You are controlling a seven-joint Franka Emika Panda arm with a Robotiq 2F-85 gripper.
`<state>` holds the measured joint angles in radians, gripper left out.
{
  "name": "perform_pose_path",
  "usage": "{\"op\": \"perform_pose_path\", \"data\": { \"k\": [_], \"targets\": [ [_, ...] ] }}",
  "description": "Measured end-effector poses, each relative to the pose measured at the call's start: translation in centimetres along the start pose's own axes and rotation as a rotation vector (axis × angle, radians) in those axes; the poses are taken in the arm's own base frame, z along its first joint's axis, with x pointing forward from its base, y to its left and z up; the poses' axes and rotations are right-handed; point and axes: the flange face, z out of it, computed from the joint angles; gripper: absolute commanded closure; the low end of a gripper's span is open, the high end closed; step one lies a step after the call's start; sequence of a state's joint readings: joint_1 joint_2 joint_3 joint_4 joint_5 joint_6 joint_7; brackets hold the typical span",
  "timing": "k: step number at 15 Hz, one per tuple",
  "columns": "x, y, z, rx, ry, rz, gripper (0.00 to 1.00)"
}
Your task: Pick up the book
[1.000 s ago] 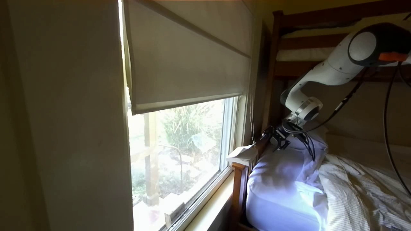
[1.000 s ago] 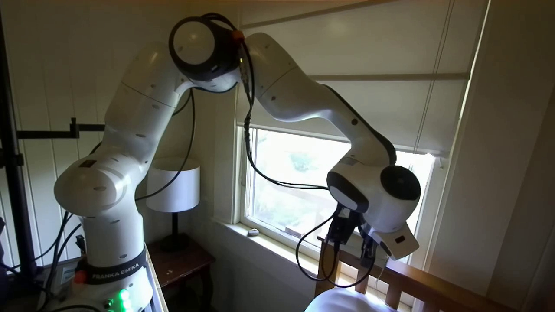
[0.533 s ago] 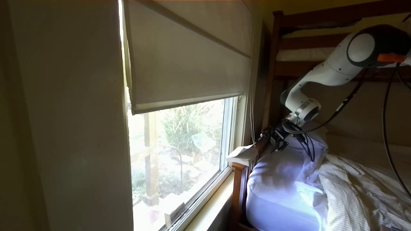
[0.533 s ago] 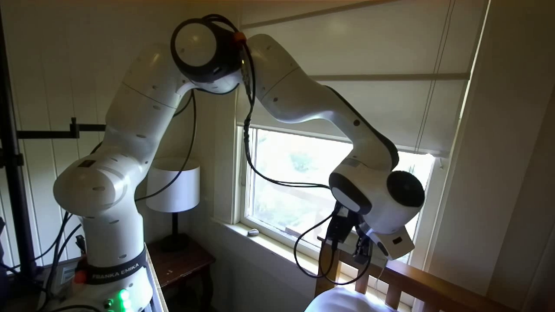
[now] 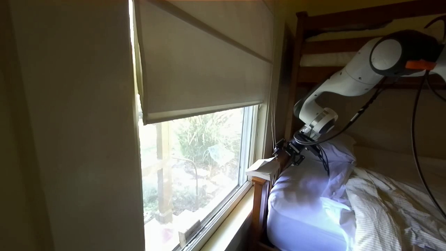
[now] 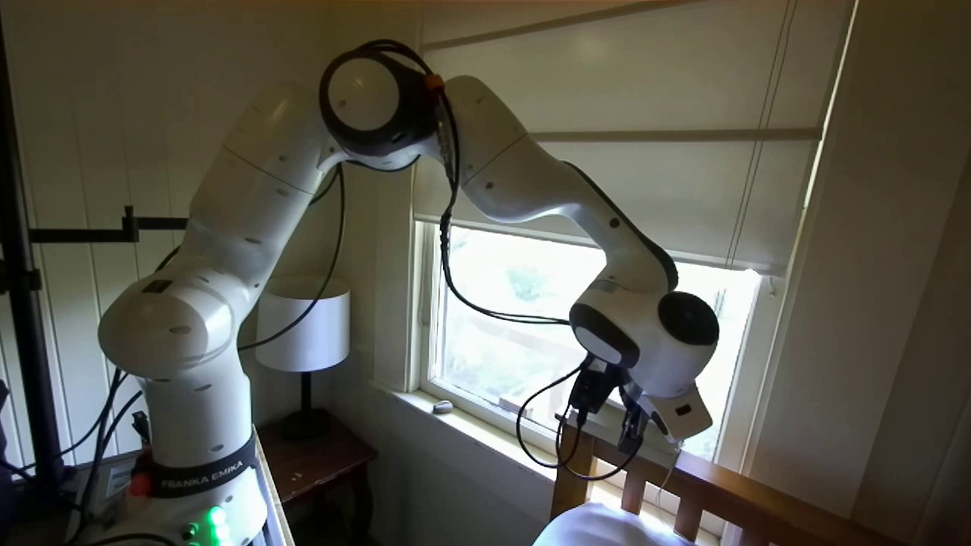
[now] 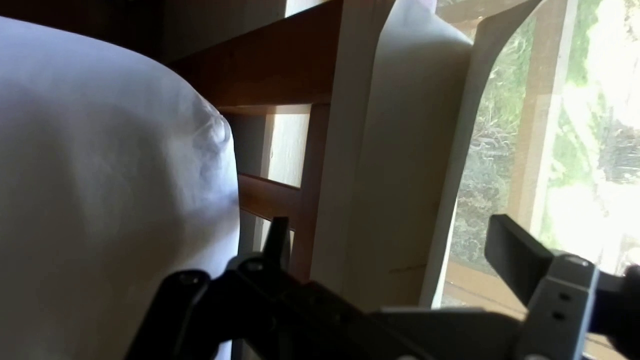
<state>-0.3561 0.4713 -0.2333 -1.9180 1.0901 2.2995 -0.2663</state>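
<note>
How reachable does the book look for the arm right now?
Probably yes: the gripper is open and, in the wrist view, its fingers appear either side of the book, with nothing visible in the way. Remaining gap unclear.

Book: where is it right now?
In an exterior view, the book lies atop the wooden bed end, beside the window, below and to the image left of the gripper.

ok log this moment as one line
task: pick up book | place: on bed frame | fingers: open, near book | contact: cannot tell | grasp: not yet made
</note>
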Motion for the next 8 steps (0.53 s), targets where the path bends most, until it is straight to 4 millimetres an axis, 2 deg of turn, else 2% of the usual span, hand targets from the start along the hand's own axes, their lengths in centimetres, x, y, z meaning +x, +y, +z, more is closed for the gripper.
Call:
{"op": "perform_pose_path", "data": {
  "k": [3, 8],
  "targets": [
    [-0.2, -0.4, 1.1, -0.017, 0.019, 0.023, 0.00],
    [-0.1, 0.2, 3.1, -0.048, 0.037, 0.071, 0.00]
  ]
}}
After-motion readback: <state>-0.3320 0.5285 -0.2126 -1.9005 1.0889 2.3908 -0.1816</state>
